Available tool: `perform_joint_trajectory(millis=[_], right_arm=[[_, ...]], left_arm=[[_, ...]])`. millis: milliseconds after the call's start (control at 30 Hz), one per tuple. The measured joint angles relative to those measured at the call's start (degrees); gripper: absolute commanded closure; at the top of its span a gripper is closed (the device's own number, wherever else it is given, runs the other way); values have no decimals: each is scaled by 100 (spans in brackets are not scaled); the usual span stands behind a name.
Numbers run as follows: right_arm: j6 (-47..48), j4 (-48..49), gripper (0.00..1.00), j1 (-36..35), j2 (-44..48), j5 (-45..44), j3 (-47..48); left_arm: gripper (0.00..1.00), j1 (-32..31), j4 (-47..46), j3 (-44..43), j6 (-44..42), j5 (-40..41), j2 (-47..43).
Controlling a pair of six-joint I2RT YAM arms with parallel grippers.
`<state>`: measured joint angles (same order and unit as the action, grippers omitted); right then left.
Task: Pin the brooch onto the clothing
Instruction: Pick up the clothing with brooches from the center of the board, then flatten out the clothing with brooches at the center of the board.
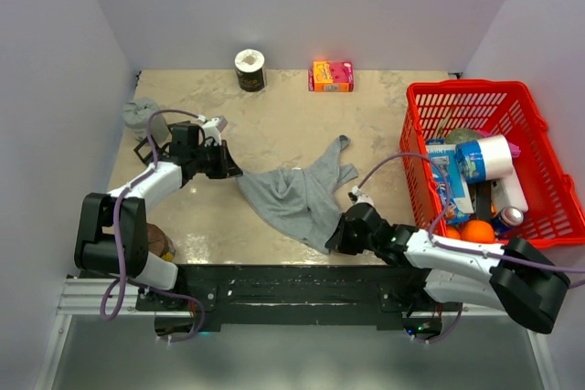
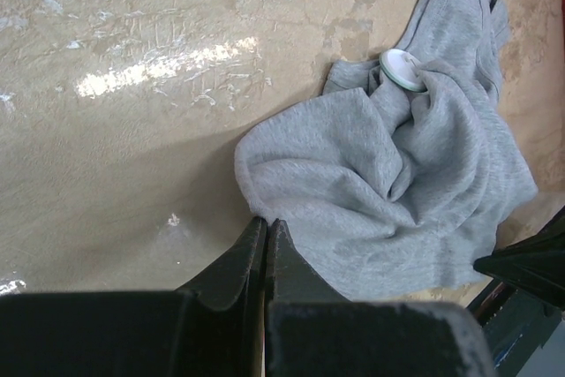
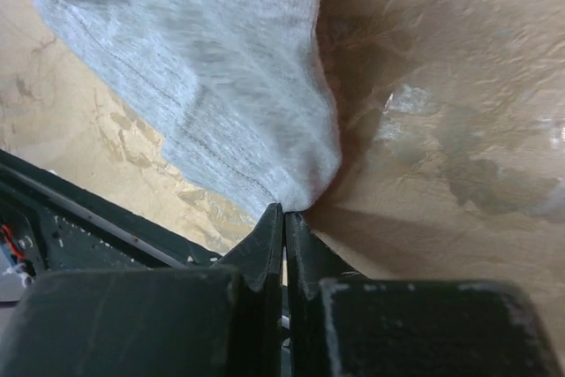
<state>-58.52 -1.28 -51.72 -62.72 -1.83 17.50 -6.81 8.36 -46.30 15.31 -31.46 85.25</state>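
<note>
Spreading stage: clothing [image 1: 297,194] crumpled between both arms, near hem pinched in clamped right gripper [image 3: 284,211]; left gripper [image 2: 266,225] closed against left edge, hold unclear. Brooch visible, a white disc [image 2: 403,69] among folds. Next, likely: pulling fabric flat.

Pink box [image 1: 331,76] sits left of red basket [image 1: 466,89].

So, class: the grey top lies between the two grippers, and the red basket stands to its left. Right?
No: the red basket stands to its right, as the top external view shows. The grey top does lie between the left gripper and the right gripper.
</note>
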Motion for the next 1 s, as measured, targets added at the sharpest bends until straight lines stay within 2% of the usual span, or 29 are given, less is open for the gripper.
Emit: perform_joint_trajectory(millis=[133, 267, 433, 667, 867, 1000], right_arm=[[286, -778, 100, 63, 286, -435, 651], [929, -1327, 100, 372, 511, -994, 2076], [2144, -1401, 100, 857, 634, -1628, 3849], [3864, -1152, 100, 949, 330, -2326, 6033], [4822, -1012, 100, 946, 275, -2371, 7246], [5090, -1027, 100, 946, 291, -2293, 7685]], left_arm=[[100, 0, -79, 4, 81, 11, -223], [100, 0, -157, -208, 337, 166, -839], [100, 0, -590, -1357, 664, 555, -1410], [100, 0, -1139, -3008, 914, 1239, -1996], [100, 2, -1187, -4197, 916, 1541, -2258], [100, 2, -1163, -4666, 925, 1561, -2430]])
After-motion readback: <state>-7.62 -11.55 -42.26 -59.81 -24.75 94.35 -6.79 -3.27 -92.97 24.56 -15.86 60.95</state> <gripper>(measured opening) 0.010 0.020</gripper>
